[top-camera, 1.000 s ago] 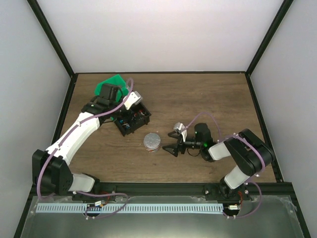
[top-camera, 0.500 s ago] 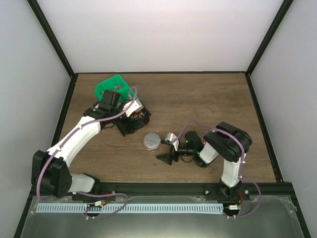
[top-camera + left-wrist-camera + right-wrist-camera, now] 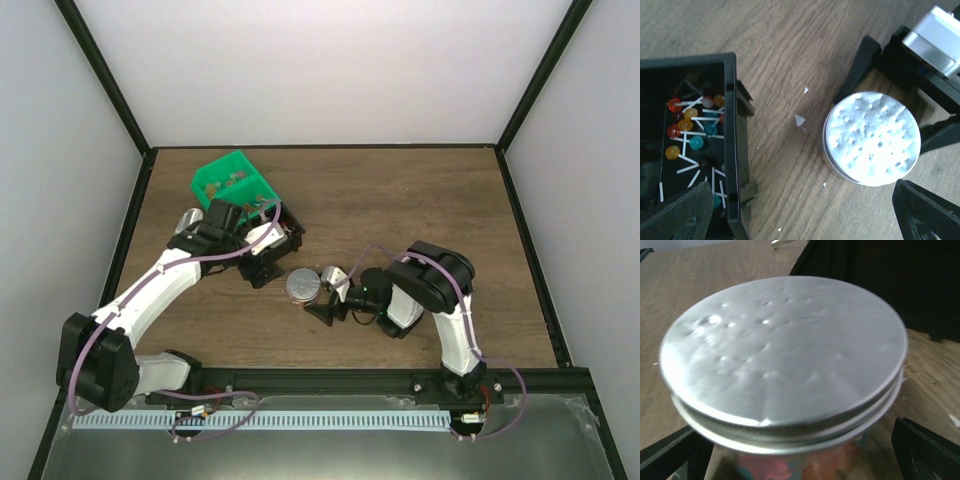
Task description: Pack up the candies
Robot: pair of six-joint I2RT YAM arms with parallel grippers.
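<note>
A glass jar with a dented silver lid [image 3: 303, 286] stands on the wooden table; it also shows in the left wrist view [image 3: 871, 137] and the right wrist view [image 3: 782, 355]. Red, teal and orange pieces show through its glass [image 3: 790, 467]. A black bin [image 3: 278, 238] holds small red, orange and teal candies [image 3: 685, 132] on white sticks. My right gripper [image 3: 314, 297] is open, one finger on each side of the jar; I cannot tell whether they touch it. My left gripper [image 3: 266, 264] is open and empty, above the table between bin and jar.
A green bin [image 3: 232, 180] with dull brown-orange pieces stands behind the black bin at the far left. Small white crumbs [image 3: 800, 120] lie on the wood between bin and jar. Black frame rails border the table.
My right gripper has moved left up to the jar and now straddles it. My left gripper has moved toward the near side of the black bin.
</note>
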